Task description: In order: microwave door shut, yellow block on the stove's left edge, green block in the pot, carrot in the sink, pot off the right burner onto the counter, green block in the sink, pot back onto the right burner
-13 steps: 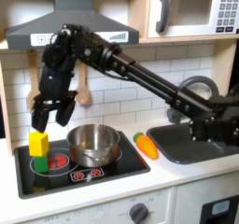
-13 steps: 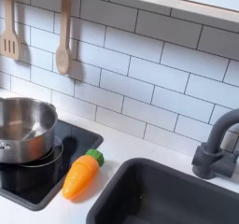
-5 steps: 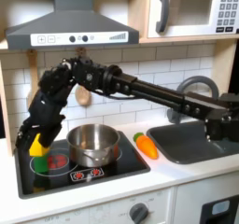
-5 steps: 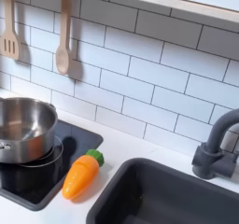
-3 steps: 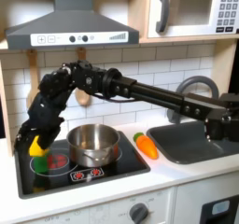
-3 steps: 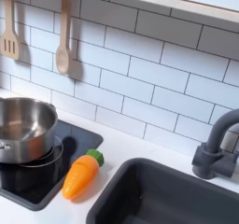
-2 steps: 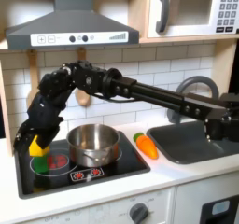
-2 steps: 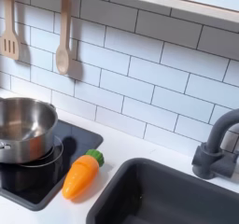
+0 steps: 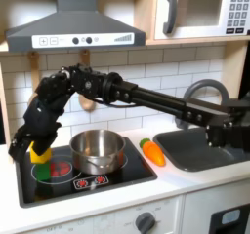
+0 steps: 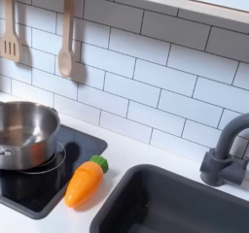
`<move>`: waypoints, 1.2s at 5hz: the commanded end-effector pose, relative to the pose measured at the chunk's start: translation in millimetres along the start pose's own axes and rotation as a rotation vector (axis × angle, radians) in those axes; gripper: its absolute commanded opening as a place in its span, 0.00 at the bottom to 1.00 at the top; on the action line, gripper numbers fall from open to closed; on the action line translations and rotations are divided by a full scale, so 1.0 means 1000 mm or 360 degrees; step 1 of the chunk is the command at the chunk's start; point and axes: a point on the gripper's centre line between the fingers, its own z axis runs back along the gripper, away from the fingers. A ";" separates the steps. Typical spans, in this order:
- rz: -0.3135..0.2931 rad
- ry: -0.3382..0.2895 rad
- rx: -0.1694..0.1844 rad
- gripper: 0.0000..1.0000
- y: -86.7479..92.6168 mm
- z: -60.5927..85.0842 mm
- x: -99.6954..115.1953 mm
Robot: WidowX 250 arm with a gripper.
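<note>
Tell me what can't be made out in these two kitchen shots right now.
- Gripper jaws, first exterior view: too small and dark to tell open from shut around the yellow block.
- Green block: out of frame in the second exterior view.
- Pot, second exterior view: cut off by the second exterior view's left edge.

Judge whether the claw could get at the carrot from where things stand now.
Probably yes. The carrot lies bare on the counter between pot and sink, nothing over it, though the claw is busy at the yellow block.
</note>
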 end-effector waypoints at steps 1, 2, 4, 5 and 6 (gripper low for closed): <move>-0.0005 0.0000 0.0016 1.00 0.001 -0.007 0.007; -0.0020 0.0015 0.0010 1.00 -0.003 -0.013 0.008; -0.0076 0.0023 -0.0052 1.00 -0.011 -0.015 0.010; -0.0120 0.0011 -0.0075 1.00 -0.018 -0.015 0.009; -0.0154 -0.0006 -0.0104 1.00 -0.023 -0.012 0.012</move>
